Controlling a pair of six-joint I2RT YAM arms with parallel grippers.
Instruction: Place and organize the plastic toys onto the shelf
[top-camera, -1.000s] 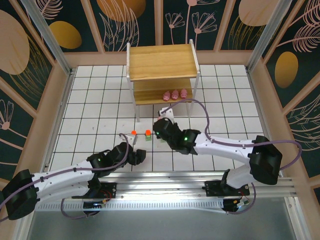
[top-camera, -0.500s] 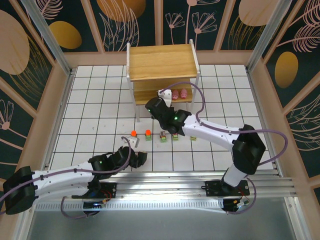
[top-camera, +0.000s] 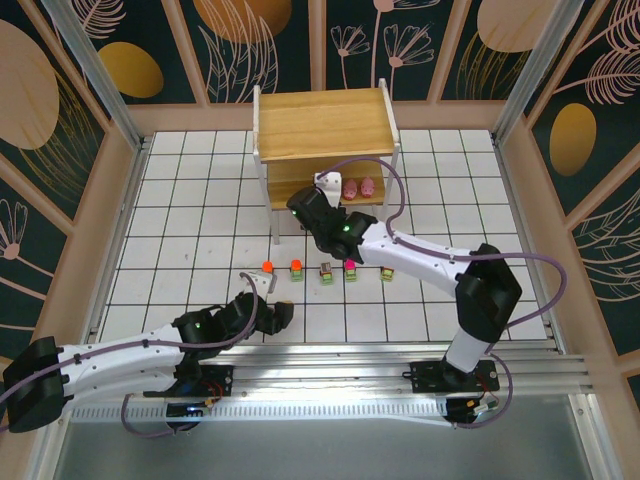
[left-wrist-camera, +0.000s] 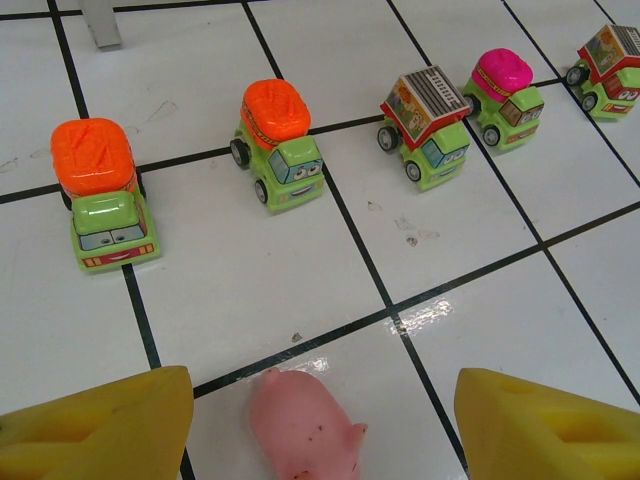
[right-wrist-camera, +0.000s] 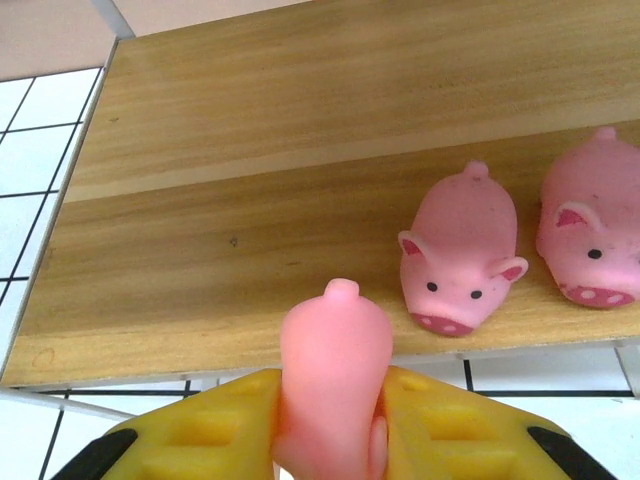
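Our right claw (right-wrist-camera: 330, 420) is closed on a pink pig (right-wrist-camera: 335, 345); the lower board of the shelf (right-wrist-camera: 250, 230) lies just ahead, with free place left of two pigs (right-wrist-camera: 458, 260).

Lime-green toy trucks (left-wrist-camera: 278, 140) on glossy white floor tiles (left-wrist-camera: 260, 290) ruled with black grid lines: bright orange tops on the two at left, a grey-and-white striped roof (left-wrist-camera: 428, 95) next, a magenta top (left-wrist-camera: 503, 72) further right. Pale pink pigs (right-wrist-camera: 458, 262) with darker pink spotted snouts and black dot eyes on the honey-brown grained wood of the shelf (right-wrist-camera: 250, 200); another pink pig (right-wrist-camera: 335, 360) between yellow pads (right-wrist-camera: 440, 420). At far left, dark teal walls (top-camera: 30, 200) patterned with gold ovals and pink leaf outlines.
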